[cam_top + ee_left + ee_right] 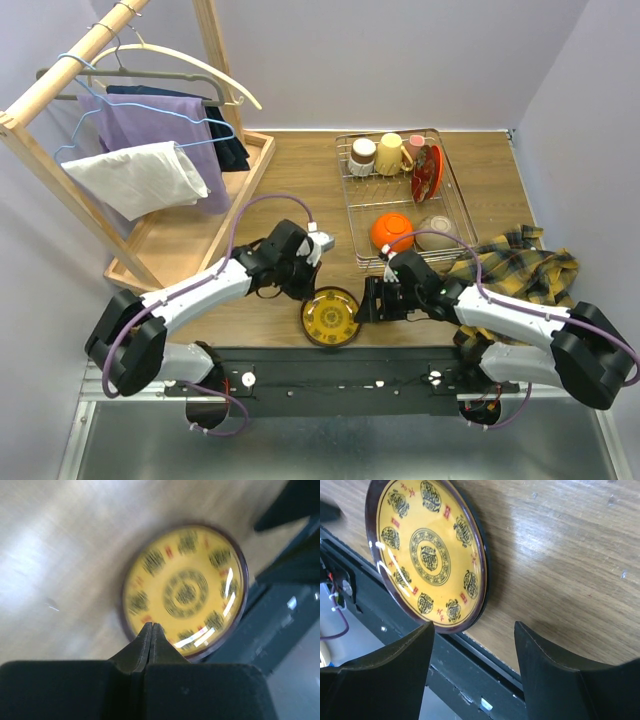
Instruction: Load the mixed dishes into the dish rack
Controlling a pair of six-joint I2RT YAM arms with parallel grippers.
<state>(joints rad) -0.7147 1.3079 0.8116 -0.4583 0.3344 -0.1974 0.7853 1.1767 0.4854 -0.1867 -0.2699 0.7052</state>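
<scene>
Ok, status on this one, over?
Left gripper shut, empty, near yellow plate. Right gripper open beside it. Plate flat on table, not in dish rack. No clutter seen between them.

plate (427, 555): glossy glaze | tbl (570, 555): matt wood | dish rack (360, 205): metal wire

Robot lab cell, plain lilac walls (400, 60) around a wooden table (490, 170), household dish rack (352, 205), clothes rack (70, 58)
</scene>
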